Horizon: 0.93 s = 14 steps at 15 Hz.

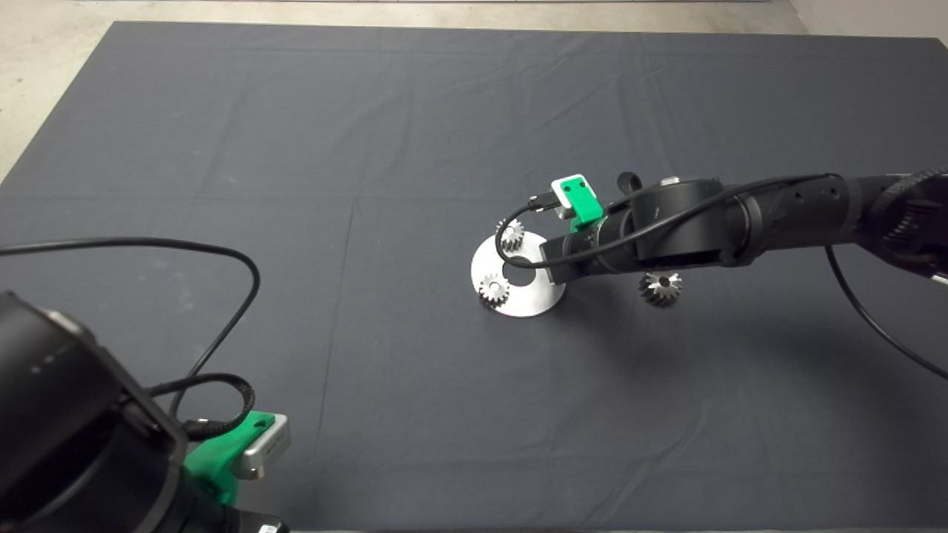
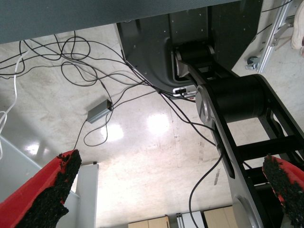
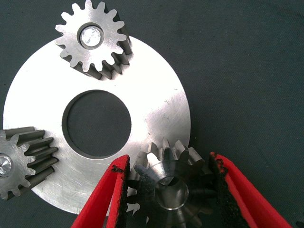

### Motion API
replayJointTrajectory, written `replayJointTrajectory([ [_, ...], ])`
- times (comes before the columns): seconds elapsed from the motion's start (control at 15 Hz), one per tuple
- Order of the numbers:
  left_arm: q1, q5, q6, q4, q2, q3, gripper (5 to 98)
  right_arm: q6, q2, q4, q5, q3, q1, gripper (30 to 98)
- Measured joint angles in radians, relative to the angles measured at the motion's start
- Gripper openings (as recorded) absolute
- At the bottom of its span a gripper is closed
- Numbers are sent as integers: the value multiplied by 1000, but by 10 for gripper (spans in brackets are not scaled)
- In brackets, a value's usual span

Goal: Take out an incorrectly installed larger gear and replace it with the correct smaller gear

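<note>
A round steel plate (image 1: 529, 300) (image 3: 156, 109) with a centre hole lies mid-mat, and two small gears (image 1: 509, 235) (image 1: 494, 289) sit on pins on it. My right gripper (image 1: 552, 270) (image 3: 168, 159) reaches in from the right over the plate's near rim. It is shut on the smaller gear (image 3: 171, 187), with a pad against the teeth on each side. The gear sits at the plate's edge; I cannot tell if it rests on a pin. The larger gear (image 1: 660, 287) lies on the mat just right of the plate, under the right arm. My left gripper (image 1: 244, 444) (image 2: 171, 166) is parked at the lower left, open.
The right arm's black cable (image 1: 511, 255) loops over the plate. The left wrist view shows the floor with cables (image 2: 95, 80) and the robot's base (image 2: 228, 95).
</note>
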Motion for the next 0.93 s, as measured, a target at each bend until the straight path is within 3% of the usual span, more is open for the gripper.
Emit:
replayJointTrajectory([
  [0.93, 0, 0, 0, 0, 0, 0, 982, 6, 24, -1, -2, 1, 0, 406],
])
